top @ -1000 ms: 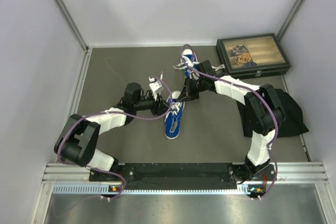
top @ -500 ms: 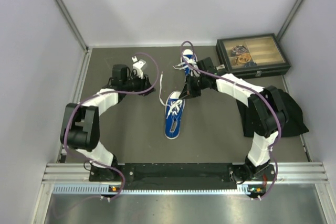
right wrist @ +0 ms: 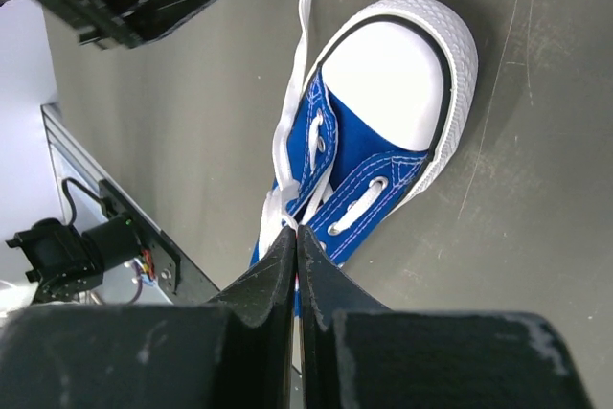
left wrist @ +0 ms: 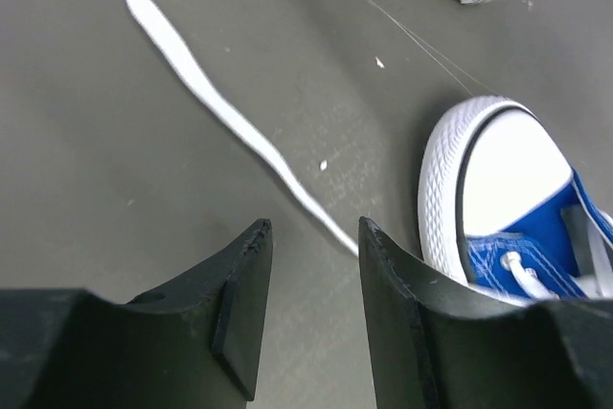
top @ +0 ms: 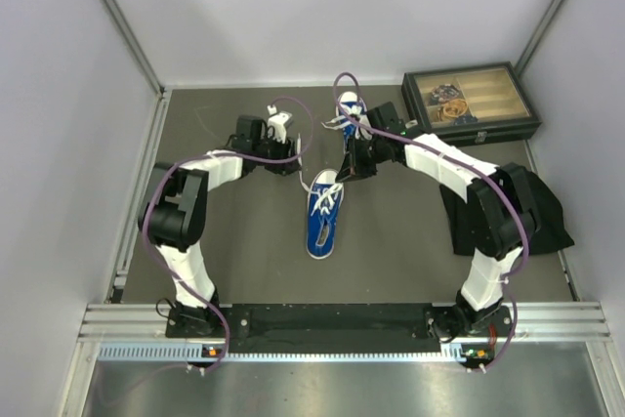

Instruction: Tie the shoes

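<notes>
near blue sneaker, lace trailing, far sneaker

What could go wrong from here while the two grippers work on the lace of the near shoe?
1. The left gripper is open over the free lace end, which lies flat on the table. Closing may miss it or scrape the surface.
2. The right gripper looks shut on a lace strand above the near shoe. Nothing holds that shoe down, so a pull may drag or tip it.

A robotics lab cell, judging by its white panel walls, aluminium rail and grey tabletop.
</notes>
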{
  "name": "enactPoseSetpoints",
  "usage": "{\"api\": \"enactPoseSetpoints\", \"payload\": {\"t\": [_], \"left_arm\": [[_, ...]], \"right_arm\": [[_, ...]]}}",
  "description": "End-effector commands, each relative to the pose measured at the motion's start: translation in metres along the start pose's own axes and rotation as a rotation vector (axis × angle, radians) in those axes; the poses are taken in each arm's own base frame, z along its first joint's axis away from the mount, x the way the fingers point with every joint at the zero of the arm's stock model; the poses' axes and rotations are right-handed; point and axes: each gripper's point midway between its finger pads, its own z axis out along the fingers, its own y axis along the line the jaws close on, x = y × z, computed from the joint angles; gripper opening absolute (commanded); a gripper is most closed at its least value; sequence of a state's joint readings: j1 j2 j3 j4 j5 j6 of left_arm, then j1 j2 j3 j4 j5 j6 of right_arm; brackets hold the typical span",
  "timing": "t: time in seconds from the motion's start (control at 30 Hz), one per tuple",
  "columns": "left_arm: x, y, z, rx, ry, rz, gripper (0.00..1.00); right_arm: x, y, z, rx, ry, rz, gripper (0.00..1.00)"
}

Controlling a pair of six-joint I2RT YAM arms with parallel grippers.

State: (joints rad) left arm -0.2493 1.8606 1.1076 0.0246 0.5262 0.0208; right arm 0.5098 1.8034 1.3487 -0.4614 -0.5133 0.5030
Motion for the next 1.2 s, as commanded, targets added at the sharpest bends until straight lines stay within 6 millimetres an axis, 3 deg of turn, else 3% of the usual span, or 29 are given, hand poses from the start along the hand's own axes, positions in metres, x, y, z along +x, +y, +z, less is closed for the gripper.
{"api": "enactPoseSetpoints", "payload": {"t": [0.0, 0.03, 0.17, 0.37, 0.43, 0.57, 0.77, 0.9, 1.0, 1.1, 1.17], "left_arm": [[-0.019, 0.005, 0.016, -0.077, -0.007, 0.019, 0.46], [-0.012, 0.006, 0.021, -0.088, 0.025, 0.011, 0.46], [-0.011, -0.001, 0.035, -0.155, 0.07, 0.068, 0.45], [0.006, 0.018, 0.037, -0.295, 0.155, 0.043, 0.41], [0.023, 0.023, 0.04, -0.319, 0.222, 0.029, 0.39], [0.027, 0.03, 0.039, -0.355, 0.254, 0.019, 0.34], [0.028, 0.034, 0.033, -0.385, 0.266, 0.031, 0.36], [0.028, 0.027, 0.029, -0.36, 0.254, 0.046, 0.43], [0.04, 0.026, 0.03, -0.363, 0.304, 0.055, 0.43], [0.043, 0.024, 0.037, -0.336, 0.321, 0.04, 0.36], [0.044, 0.015, 0.042, -0.285, 0.328, 0.033, 0.2]], "right_arm": [[-0.014, 0.022, -0.012, -0.03, -0.048, -0.074, 0.0], [-0.015, 0.021, -0.013, -0.028, -0.051, -0.076, 0.0], [-0.014, 0.02, -0.014, -0.016, -0.052, -0.082, 0.0], [-0.013, 0.02, -0.014, -0.022, -0.056, -0.081, 0.0], [-0.013, 0.019, -0.014, -0.02, -0.055, -0.078, 0.0], [-0.013, 0.019, -0.016, -0.016, -0.061, -0.086, 0.0], [-0.01, 0.018, -0.014, -0.018, -0.055, -0.082, 0.0], [-0.009, 0.018, -0.014, -0.022, -0.054, -0.08, 0.0], [-0.01, 0.017, -0.012, -0.022, -0.055, -0.079, 0.0], [-0.009, 0.016, -0.012, -0.019, -0.054, -0.081, 0.0], [-0.01, 0.015, -0.012, -0.014, -0.058, -0.083, 0.0]]}}
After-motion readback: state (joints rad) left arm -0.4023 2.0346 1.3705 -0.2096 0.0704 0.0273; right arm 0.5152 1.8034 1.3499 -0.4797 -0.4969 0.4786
